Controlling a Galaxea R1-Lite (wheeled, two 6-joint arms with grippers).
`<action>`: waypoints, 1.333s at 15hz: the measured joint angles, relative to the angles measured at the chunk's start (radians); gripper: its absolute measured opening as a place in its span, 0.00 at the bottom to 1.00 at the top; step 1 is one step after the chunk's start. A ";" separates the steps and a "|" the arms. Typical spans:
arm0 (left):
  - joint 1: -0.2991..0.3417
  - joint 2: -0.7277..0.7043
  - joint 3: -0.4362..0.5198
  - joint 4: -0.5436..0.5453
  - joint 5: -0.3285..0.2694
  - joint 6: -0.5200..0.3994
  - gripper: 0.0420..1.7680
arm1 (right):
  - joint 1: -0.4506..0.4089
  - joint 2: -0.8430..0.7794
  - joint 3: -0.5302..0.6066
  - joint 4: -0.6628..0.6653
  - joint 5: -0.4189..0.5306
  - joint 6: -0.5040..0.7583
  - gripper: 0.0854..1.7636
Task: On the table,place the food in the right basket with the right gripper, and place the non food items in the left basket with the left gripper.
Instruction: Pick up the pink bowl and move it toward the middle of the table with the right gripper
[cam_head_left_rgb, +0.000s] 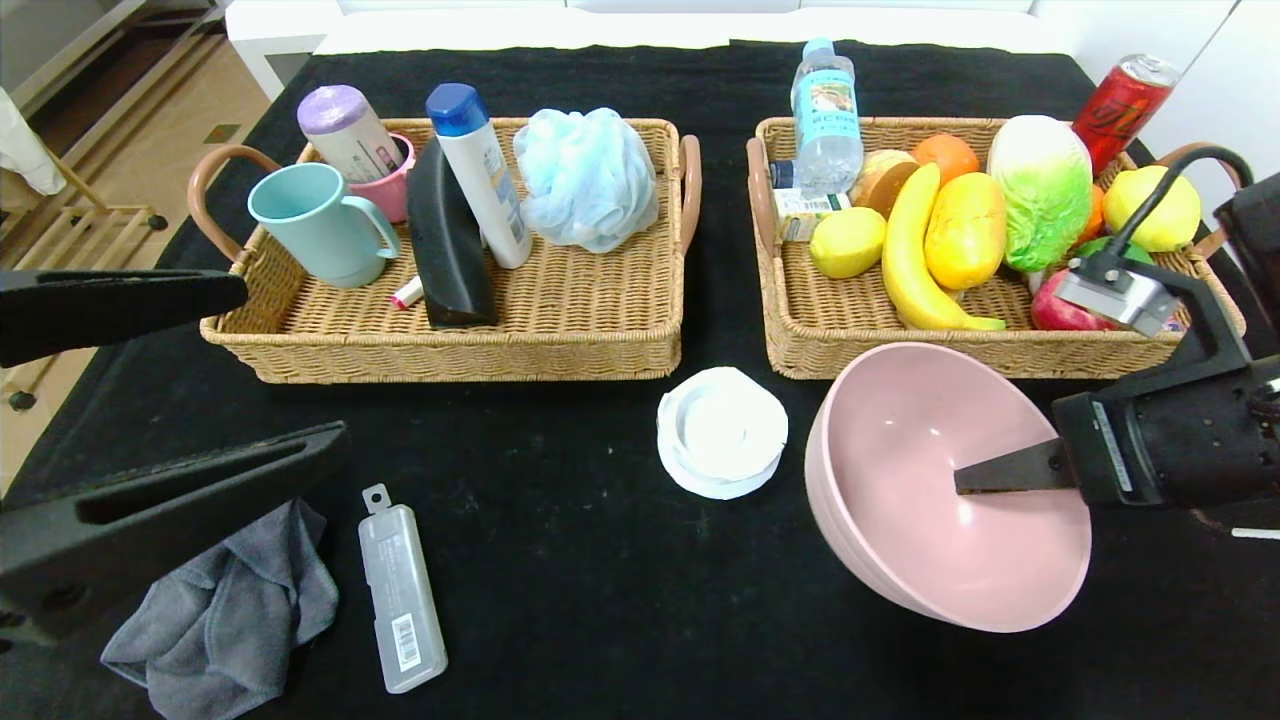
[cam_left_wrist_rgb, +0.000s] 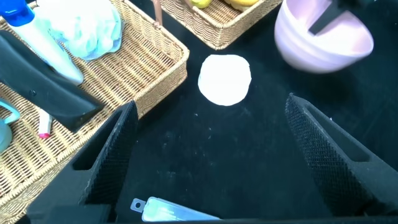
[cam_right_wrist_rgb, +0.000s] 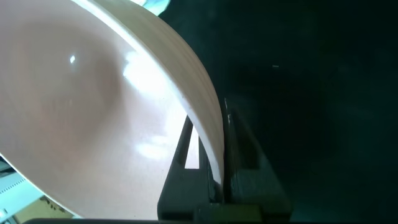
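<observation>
Just ahead of your right claw, the pink bowl hangs tilted, its rim pinched between the closed fingers: one finger lies inside the bowl, the other runs outside the wall, as the right wrist view shows. The bowl's far rim sits close to the near wall of the right basket, so there is little room between them. That basket is crowded: a lemon, a banana, a yellow-orange fruit, a cabbage, an orange and a water bottle at its far left corner. A red can leans past its far right edge.

To the bowl's left a white lid lies flat on the bench, apart from both baskets.

Your left claw stands wide and holds nothing, low at the bench's near left edge. Under it lie a grey cloth and, just beside that, a clear plastic case. The bare black bench runs open from this claw's fingers to the lid.

Beyond the claw, the left basket holds a teal mug, a pink cup with a purple-capped bottle in it, a black item, a blue-capped bottle and a blue pouf; its near half is mostly bare wicker.
</observation>
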 joint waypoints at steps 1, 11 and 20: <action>0.000 0.000 0.000 -0.001 0.001 0.000 0.97 | 0.034 0.013 -0.003 -0.013 -0.016 0.013 0.08; 0.000 0.006 0.003 -0.002 0.001 0.001 0.97 | 0.306 0.136 -0.016 -0.144 -0.111 0.093 0.08; 0.000 0.006 0.003 0.000 -0.001 0.001 0.97 | 0.485 0.298 -0.124 -0.183 -0.215 0.095 0.08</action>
